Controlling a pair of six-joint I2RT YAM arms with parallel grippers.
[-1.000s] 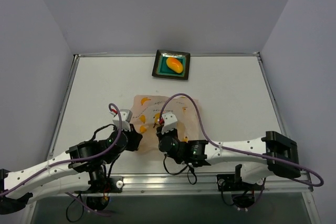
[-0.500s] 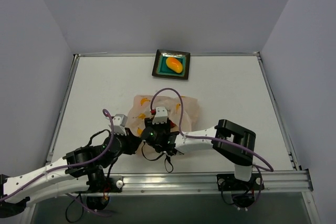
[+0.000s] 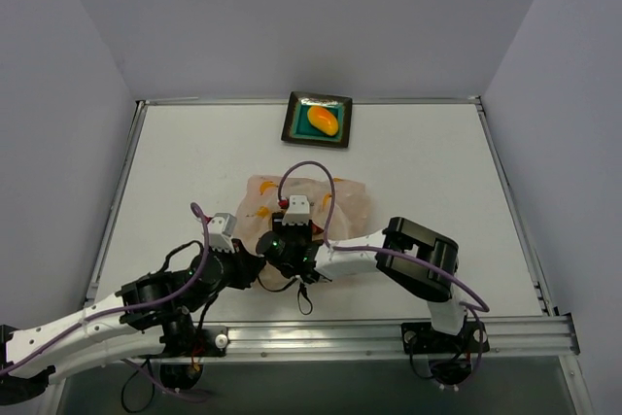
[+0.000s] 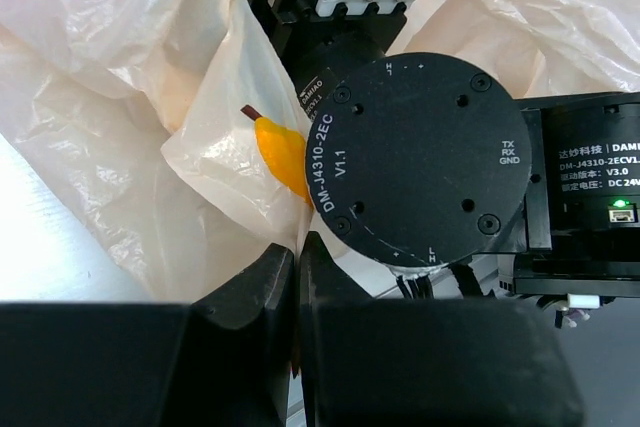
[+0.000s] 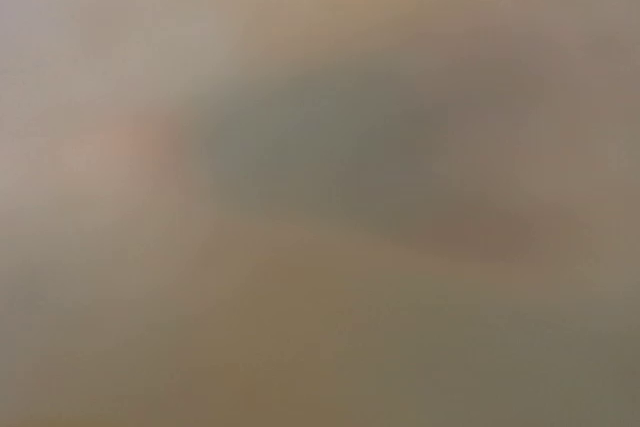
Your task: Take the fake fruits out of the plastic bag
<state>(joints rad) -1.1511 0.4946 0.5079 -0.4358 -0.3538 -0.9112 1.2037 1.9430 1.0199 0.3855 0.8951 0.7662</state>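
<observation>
The plastic bag, pale peach with banana prints, lies crumpled mid-table. My left gripper is at its near left edge; in the left wrist view it is shut on a fold of the bag. My right wrist is pushed into the bag's near opening, and its gripper is hidden inside. The right wrist view is an all-over peach blur. The mango lies on the dark tray at the back. The orange and the grape cluster are hidden.
The right arm's round black motor housing sits right in front of my left fingers. The right arm's elbow is folded over the table to the right of the bag. A raised rim runs along the table's edge.
The right arm folded in and swung left, and its wrist moved forward and left, deeper into the bag. The left gripper kept its hold on the bag's edge with a slight shift.
</observation>
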